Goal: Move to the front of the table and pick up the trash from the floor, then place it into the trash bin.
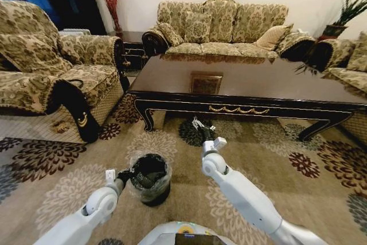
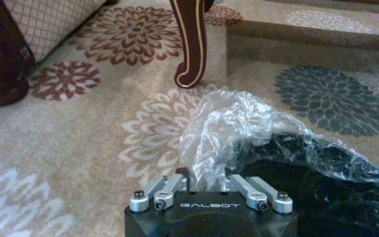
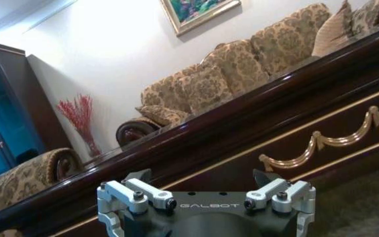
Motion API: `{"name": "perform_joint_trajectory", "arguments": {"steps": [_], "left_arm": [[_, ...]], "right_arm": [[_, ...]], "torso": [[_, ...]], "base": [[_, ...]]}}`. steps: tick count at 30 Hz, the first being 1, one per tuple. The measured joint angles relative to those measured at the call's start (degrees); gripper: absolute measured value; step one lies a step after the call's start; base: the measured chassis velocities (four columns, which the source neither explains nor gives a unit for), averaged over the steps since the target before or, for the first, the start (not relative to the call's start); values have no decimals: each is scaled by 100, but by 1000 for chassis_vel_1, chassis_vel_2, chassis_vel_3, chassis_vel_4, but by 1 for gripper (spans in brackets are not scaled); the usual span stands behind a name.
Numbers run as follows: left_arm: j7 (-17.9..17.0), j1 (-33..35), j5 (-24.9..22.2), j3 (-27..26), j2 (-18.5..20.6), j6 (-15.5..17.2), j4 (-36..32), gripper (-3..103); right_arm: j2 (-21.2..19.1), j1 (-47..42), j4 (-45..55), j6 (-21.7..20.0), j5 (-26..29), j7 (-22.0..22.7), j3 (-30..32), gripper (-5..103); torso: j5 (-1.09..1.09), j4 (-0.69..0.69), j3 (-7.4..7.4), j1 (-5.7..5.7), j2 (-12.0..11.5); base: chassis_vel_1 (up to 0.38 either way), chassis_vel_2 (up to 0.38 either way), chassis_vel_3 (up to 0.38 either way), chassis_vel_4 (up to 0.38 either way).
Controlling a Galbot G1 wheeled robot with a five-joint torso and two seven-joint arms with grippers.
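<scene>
The trash bin (image 1: 150, 179) is a small black bin with a crinkly clear bag over its rim, standing on the carpet in front of the table (image 1: 258, 78). My left gripper (image 1: 125, 175) is at the bin's left rim. In the left wrist view the left gripper (image 2: 203, 175) is partly open at a fold of the bag (image 2: 229, 123) beside the bin (image 2: 321, 173). My right gripper (image 1: 199, 124) is raised just before the table's front edge, open and holding nothing. The right wrist view shows the right gripper (image 3: 201, 175) facing the gold ornament (image 3: 321, 143). The trash is out of view.
A patterned armchair (image 1: 51, 67) stands at the left, a sofa (image 1: 223, 27) behind the table, and another seat (image 1: 350, 64) at the right. A curved table leg (image 2: 189, 44) stands close beyond the bin. Floral carpet (image 1: 287, 164) lies open to the right.
</scene>
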Motion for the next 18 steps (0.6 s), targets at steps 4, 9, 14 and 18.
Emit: {"name": "perform_joint_trajectory", "arguments": {"steps": [4, 9, 14, 18], "left_arm": [[-183, 112, -128, 15, 320, -87, -281, 39], [-479, 439, -406, -445, 704, -223, -1080, 60], [-1145, 534, -774, -899, 847, -239, -1954, 77], [-1309, 431, -859, -1112, 843, -215, -2198, 92]], "right_arm": [[-53, -84, -3, 51, -33, 14, 116, 100], [-222, -230, 44, 63, -36, 21, 292, 100], [-365, -422, 171, 44, -65, 17, 430, 100], [-443, -544, 237, 36, -167, 11, 519, 100]], "torso": [[-3, -1, 0, 0, 0], [-1, 0, 0, 0, 0], [1, -2, 0, 0, 0], [-1, 0, 0, 0, 0]], "base": [[0, 0, 0, 0], [0, 0, 0, 0], [0, 0, 0, 0], [0, 0, 0, 0]]}}
